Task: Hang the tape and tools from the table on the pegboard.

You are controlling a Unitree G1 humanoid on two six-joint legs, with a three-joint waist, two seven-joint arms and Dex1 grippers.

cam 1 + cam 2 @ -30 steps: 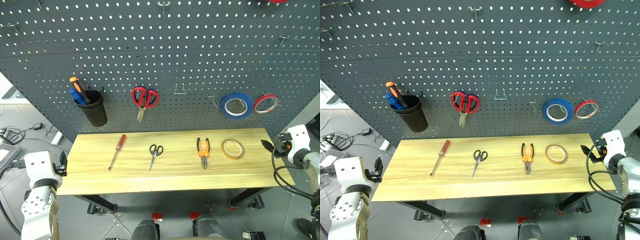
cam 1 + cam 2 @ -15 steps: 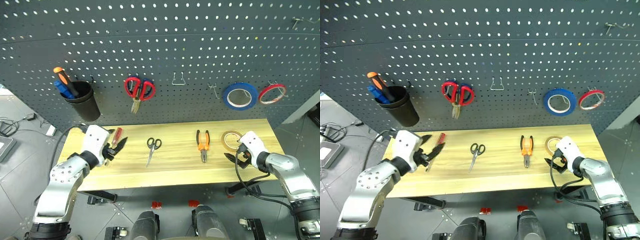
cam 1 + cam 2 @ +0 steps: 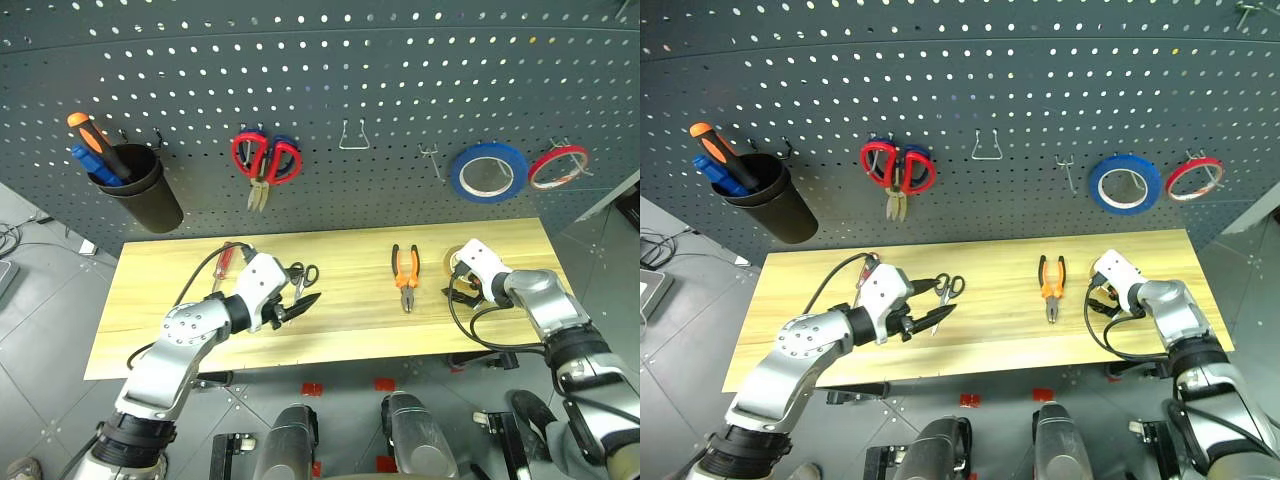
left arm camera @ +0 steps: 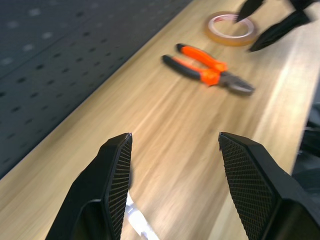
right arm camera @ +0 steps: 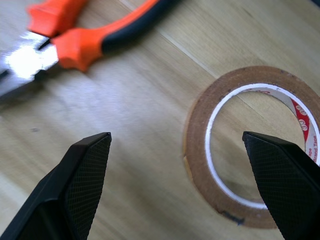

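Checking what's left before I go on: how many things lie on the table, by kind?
Screwdrivers: 1, the red-handled screwdriver
Scissors: 1, the black-handled scissors
Pliers: 1, the pliers
Tape rolls: 1, the tan tape
Total: 4

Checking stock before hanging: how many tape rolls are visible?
3: the blue roll and the red roll hang on the pegboard; the tape lies on the table. None looks hidden.

The table (image 3: 340, 325) carries screwdriver (image 3: 220, 264), scissors (image 3: 303, 276), pliers (image 3: 404, 274) and tape (image 5: 250, 145).
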